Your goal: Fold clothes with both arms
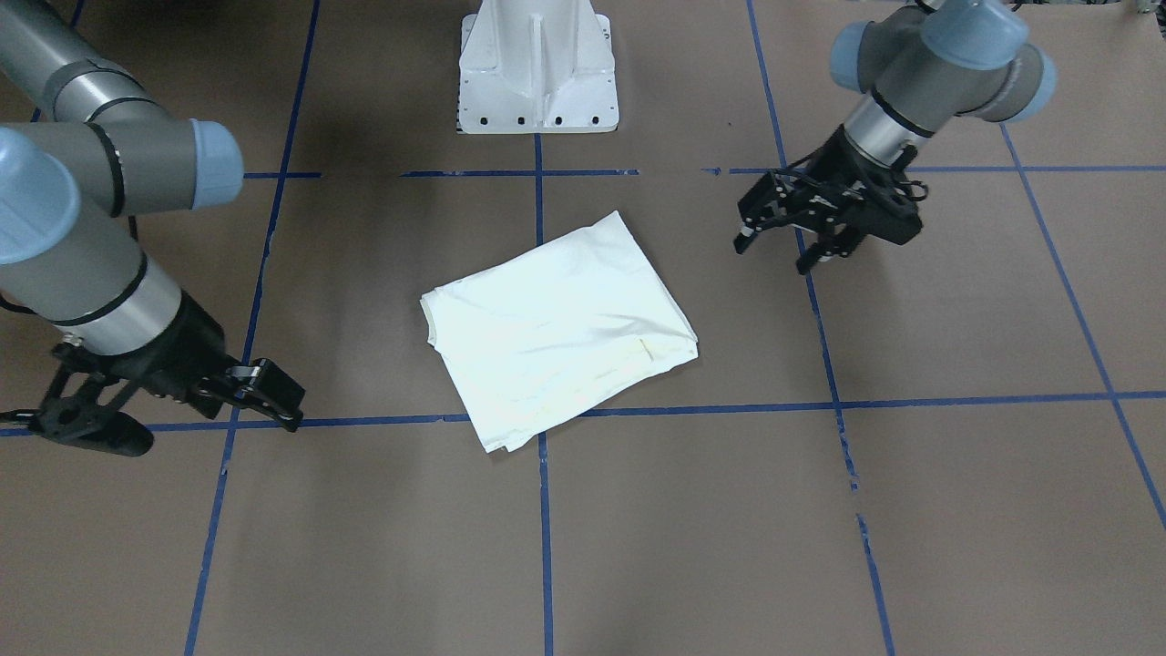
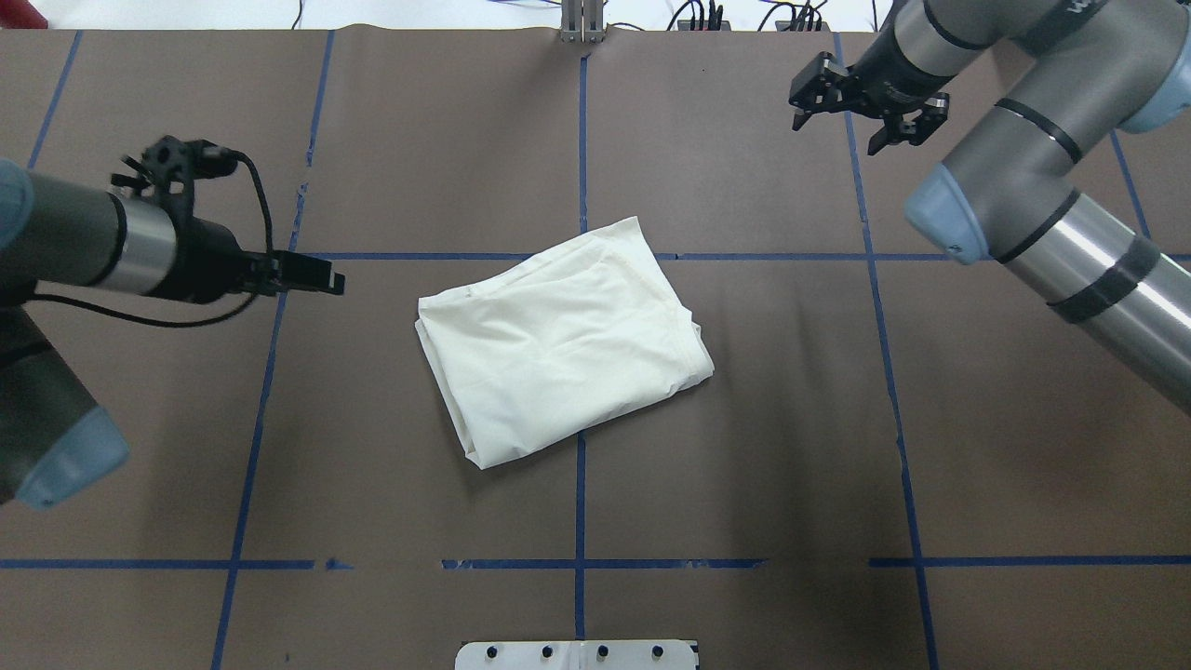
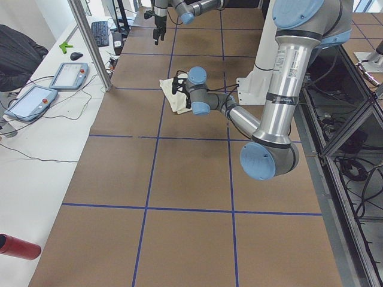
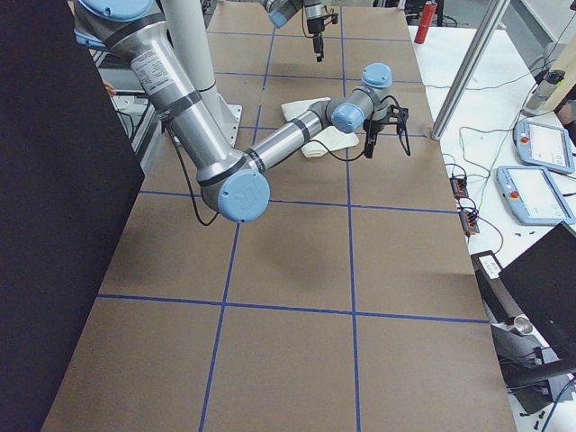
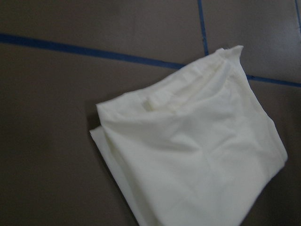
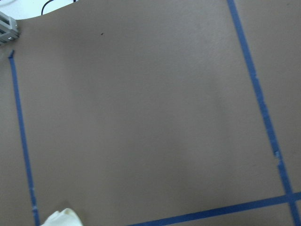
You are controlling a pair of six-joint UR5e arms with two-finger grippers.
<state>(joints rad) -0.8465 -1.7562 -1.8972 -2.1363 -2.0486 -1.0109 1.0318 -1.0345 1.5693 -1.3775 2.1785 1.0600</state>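
Note:
The cream-white shirt (image 2: 558, 349) lies folded into a rough rectangle at the table's middle, plain side up, with print and lettering hidden. It also shows in the front view (image 1: 556, 328), the left wrist view (image 5: 197, 160), and as a corner in the right wrist view (image 6: 61, 219). My left gripper (image 1: 774, 255) is open and empty, hovering beside the shirt on my left, apart from it; overhead it is seen side-on (image 2: 330, 279). My right gripper (image 2: 837, 135) is open and empty, far out over the table's far right; it also shows in the front view (image 1: 219, 435).
The white pedestal base (image 1: 537, 73) stands at the robot's side of the table. Blue tape lines (image 2: 582, 502) grid the brown table. A side bench with tablets (image 3: 69, 75), a metal post (image 3: 90, 42) and a red cylinder (image 3: 18, 246) runs along the far edge.

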